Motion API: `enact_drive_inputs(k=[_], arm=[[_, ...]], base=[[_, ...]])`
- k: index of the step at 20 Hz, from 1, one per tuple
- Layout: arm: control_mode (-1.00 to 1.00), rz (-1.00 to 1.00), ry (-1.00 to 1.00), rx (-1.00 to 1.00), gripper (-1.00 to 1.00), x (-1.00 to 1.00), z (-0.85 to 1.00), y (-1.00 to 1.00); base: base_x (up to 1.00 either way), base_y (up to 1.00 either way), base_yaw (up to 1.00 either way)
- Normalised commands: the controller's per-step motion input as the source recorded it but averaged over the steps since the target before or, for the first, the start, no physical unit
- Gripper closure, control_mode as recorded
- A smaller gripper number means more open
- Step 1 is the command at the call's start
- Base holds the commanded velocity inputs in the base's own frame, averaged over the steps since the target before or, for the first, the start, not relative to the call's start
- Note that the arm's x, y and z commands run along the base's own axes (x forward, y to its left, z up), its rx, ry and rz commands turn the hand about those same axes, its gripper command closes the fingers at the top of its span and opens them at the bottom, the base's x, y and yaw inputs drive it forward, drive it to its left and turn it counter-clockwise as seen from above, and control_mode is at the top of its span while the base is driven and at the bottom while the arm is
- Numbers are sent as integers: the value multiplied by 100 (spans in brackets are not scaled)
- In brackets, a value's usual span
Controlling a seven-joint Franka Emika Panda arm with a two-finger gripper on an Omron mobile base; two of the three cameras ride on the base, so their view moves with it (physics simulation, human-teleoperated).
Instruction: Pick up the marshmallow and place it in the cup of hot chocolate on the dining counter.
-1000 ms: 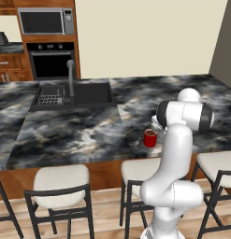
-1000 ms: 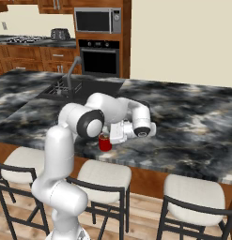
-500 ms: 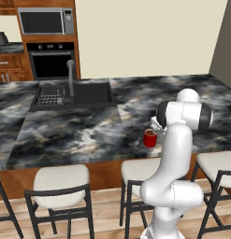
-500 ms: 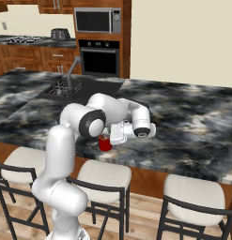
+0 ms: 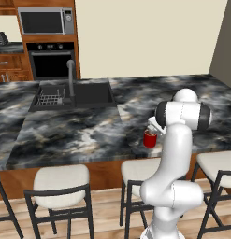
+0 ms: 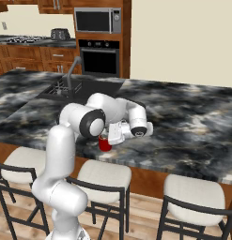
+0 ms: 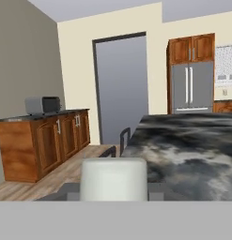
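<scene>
The marshmallow (image 7: 113, 180) is a white block low in the hand view, between the two dark fingertips (image 7: 72, 190). My gripper (image 7: 113, 191) is shut on it. The red cup of hot chocolate (image 5: 150, 139) stands near the front edge of the dining counter (image 5: 89, 130). In the left base view my gripper (image 5: 153, 126) hangs just above the cup's rim, partly hidden behind the arm. In the right base view the hand lies sideways, with the gripper (image 6: 108, 136) right over the cup (image 6: 104, 144) on the counter (image 6: 192, 140).
A black sink (image 5: 75, 95) with a dark tap (image 5: 70, 74) is set into the counter at the back left. Several stools (image 5: 58, 184) line the front edge. An oven (image 5: 51, 63) and microwave stand against the far wall.
</scene>
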Motion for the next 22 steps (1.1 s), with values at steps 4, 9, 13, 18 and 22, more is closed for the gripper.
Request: enact_drive_inputs(k=[4,9,13,18,22], arm=[[-100,0,0,-1,100,15,-9,3],[-100,0,0,0,100,13,-10,0],[-100,0,0,0,-100,11,-16,0],[-100,0,0,0,-100,15,-13,0],[-100,0,0,0,-100,3,0,0]], base=[[0,0,0],[0,0,0],[0,0,0],[0,0,0],[0,0,0]])
